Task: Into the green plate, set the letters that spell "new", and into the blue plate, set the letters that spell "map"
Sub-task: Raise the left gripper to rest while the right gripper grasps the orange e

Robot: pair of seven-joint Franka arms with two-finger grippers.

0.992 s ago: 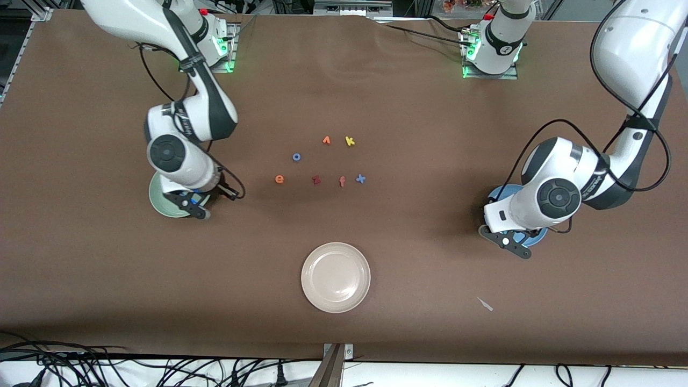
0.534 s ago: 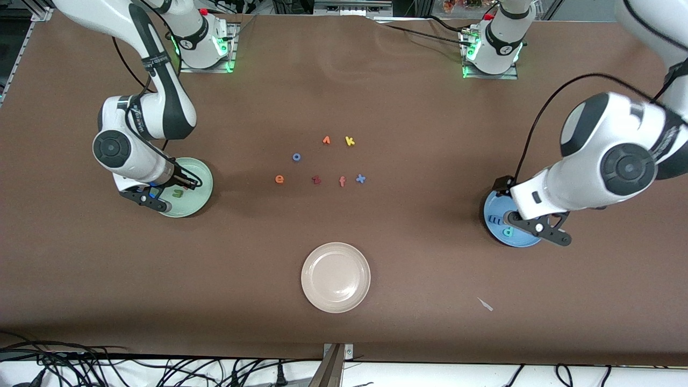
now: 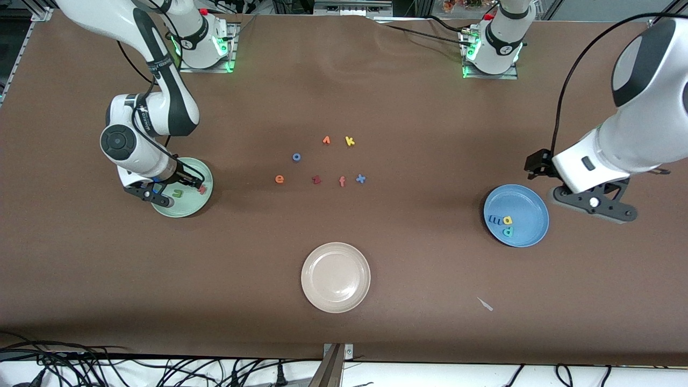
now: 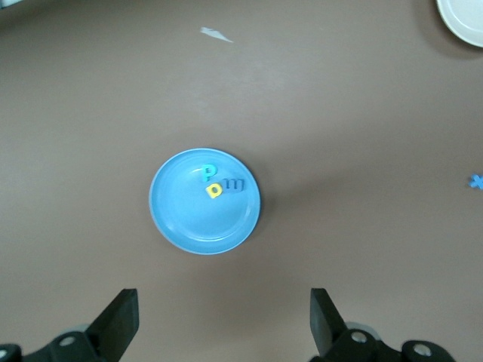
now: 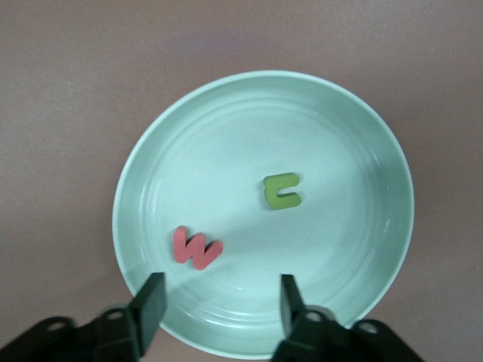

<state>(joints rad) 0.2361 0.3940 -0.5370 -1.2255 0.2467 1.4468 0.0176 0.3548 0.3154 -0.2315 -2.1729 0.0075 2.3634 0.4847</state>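
Observation:
The green plate (image 3: 185,207) (image 5: 355,136) holds the olive n (image 3: 177,192) (image 5: 283,191) and the salmon w (image 3: 202,188) (image 5: 196,247). My right gripper (image 3: 161,194) (image 5: 223,298) hangs open just over that plate's rim, with nothing between its fingers. The orange e (image 3: 279,179) lies on the table mid-way along. The blue plate (image 3: 529,207) (image 4: 189,222) carries the blue m (image 3: 494,220) (image 4: 235,185), yellow a (image 3: 507,220) (image 4: 215,190) and teal p (image 3: 508,231) (image 4: 207,173). My left gripper (image 3: 594,203) (image 4: 224,317) is open and empty above bare table beside the blue plate.
A beige plate (image 3: 336,301) sits nearer the front camera. Loose letters lie mid-table: blue o (image 3: 296,157), orange wedge (image 3: 326,140), yellow k (image 3: 350,141), dark red z (image 3: 316,180), salmon f (image 3: 342,181), blue x (image 3: 360,179). A white scrap (image 3: 485,304) lies near the front.
My right gripper has opened and the salmon w now lies in the green plate. My left gripper has risen almost straight up.

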